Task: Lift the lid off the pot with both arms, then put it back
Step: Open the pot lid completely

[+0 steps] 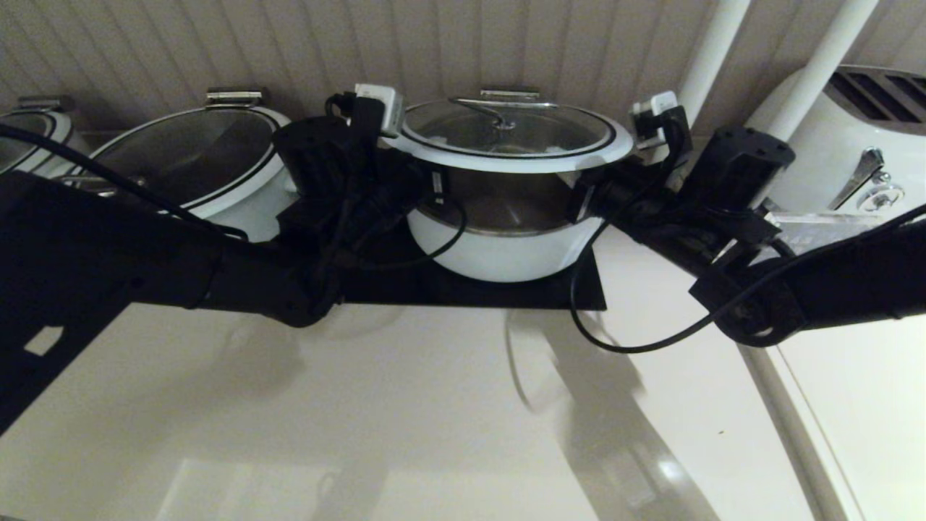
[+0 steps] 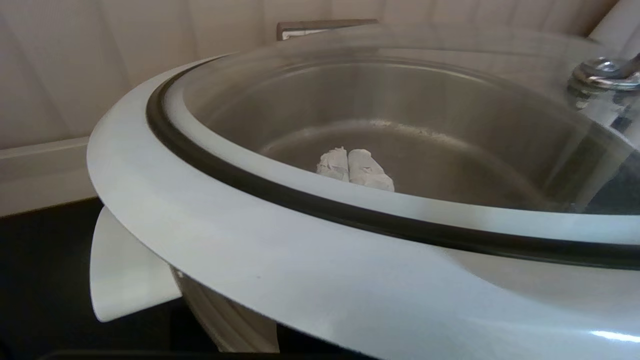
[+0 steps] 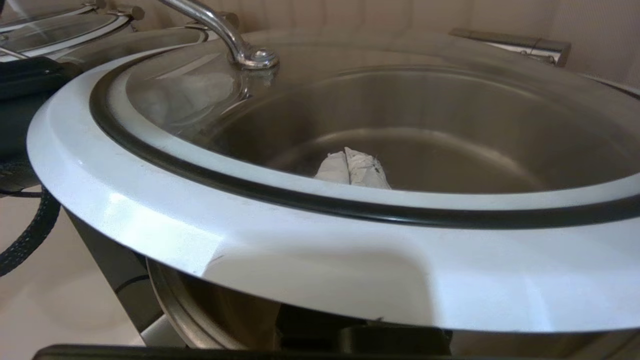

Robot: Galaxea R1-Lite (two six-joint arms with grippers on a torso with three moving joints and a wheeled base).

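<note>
Head view: the lid (image 1: 506,134) was held level in the air above the pot (image 1: 499,246), with a clear gap through which the pot's steel inside showed. The left end effector (image 1: 394,141) met the lid's white rim on the robot's left and the right end effector (image 1: 615,163) met it on the right. Both end effectors were almost shut; in both wrist views the rim filled the near field and only the fingertips appeared.

Left wrist view: through the glass, the left end effector's own white-wrapped fingertips showed under the lid; a white stub handle (image 2: 125,270) of the pot stood out below the rim. Right wrist view: the steel bar handle (image 3: 225,32) rose from the glass.

The pot stood on a black mat (image 1: 550,289) on a pale, glossy surface (image 1: 405,405). A wider pot (image 1: 195,170) with its own lid sat just beside it on the robot's left, against a ribbed beige wall (image 1: 434,43). A white appliance (image 1: 846,145) stood at far right.
</note>
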